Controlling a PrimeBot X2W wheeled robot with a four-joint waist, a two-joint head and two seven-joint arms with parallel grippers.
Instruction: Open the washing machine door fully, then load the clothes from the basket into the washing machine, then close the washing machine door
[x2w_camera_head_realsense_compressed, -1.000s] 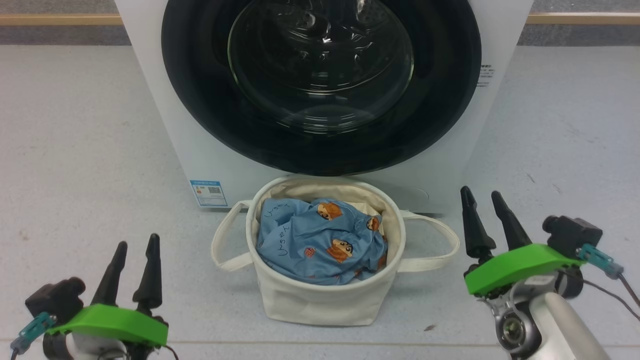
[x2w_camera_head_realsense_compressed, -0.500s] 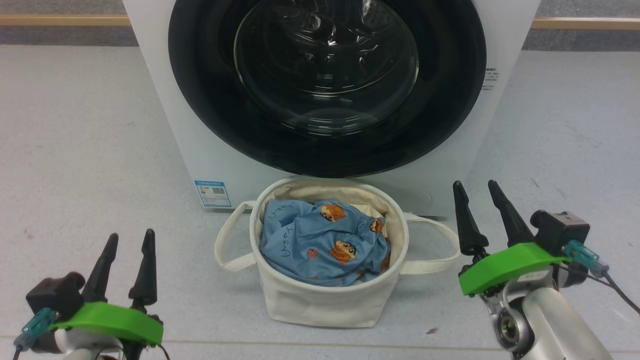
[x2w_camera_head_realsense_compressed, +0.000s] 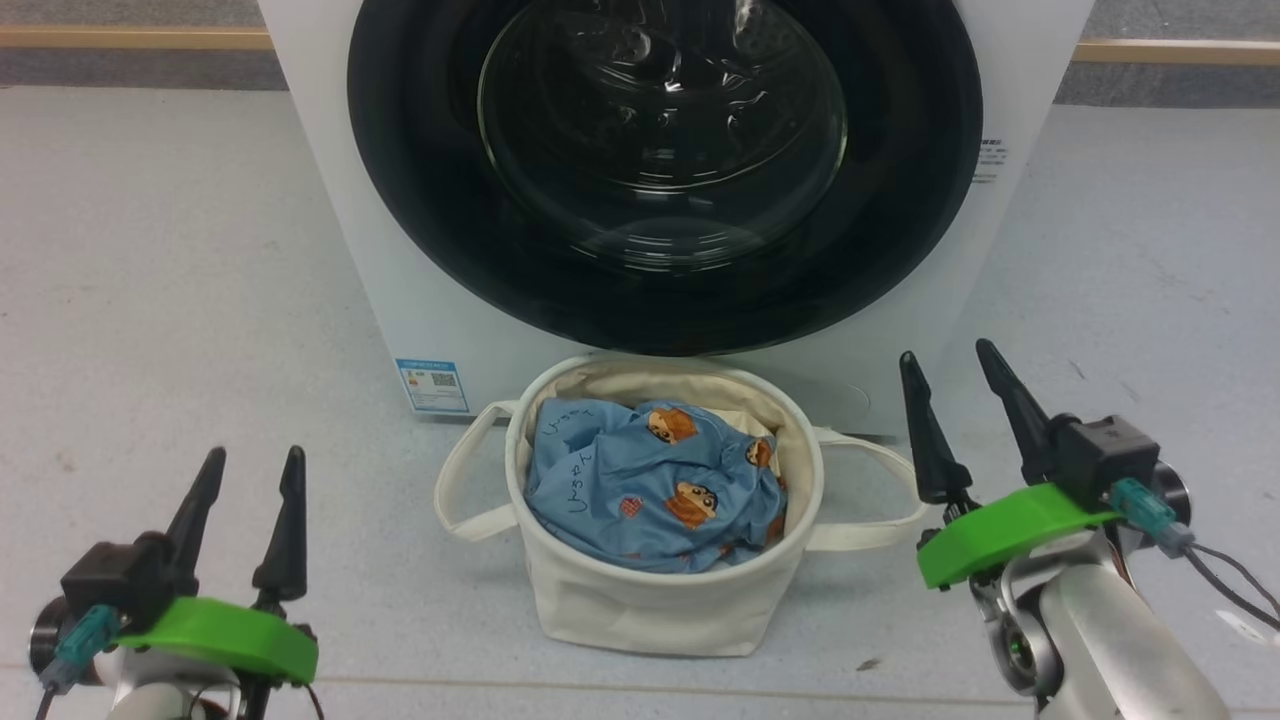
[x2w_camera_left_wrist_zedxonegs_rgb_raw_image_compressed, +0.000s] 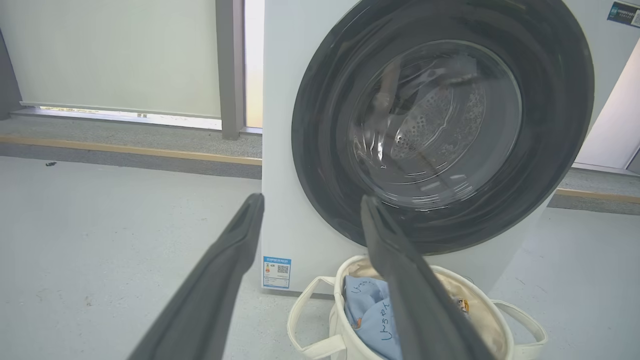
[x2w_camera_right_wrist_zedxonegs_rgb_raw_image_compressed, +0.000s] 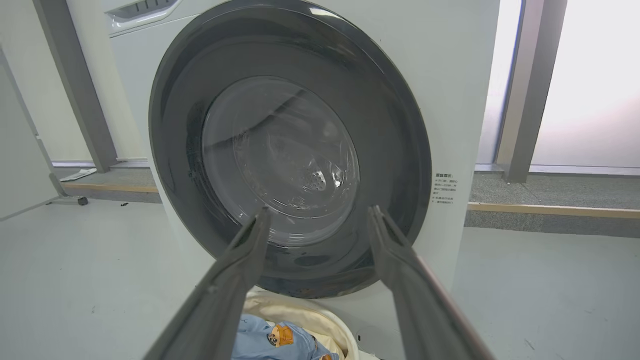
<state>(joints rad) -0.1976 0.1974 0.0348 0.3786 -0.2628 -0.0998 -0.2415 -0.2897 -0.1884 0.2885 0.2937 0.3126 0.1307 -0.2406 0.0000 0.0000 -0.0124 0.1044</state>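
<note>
Door (x2w_camera_head_realsense_compressed: 665, 150), round glossy black with glass bowl, shut on the white washer (x2w_camera_head_realsense_compressed: 420, 330) behind the cream canvas basket (x2w_camera_head_realsense_compressed: 650, 610), looks rigid and slick, best pulled at its rim; left gripper (x2w_camera_head_realsense_compressed: 254, 455) and right gripper (x2w_camera_head_realsense_compressed: 944, 352) spread.

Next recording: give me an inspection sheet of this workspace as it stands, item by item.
Surface: pale grey floor, with a few faint marks.
Job's things: washing machine door looks shut against the white washing machine; basket stands on the floor right in front of it, with the blue printed clothes inside.
Clutter: one small dark speck on the floor near the basket.
Grippers: left gripper and right gripper both open and empty, either side of the basket, touching nothing.
Cables: left wrist cable and right wrist cable, each with a teal plug.
Surroundings: wooden strip along the floor behind; grey pillar beside bright windows.
</note>
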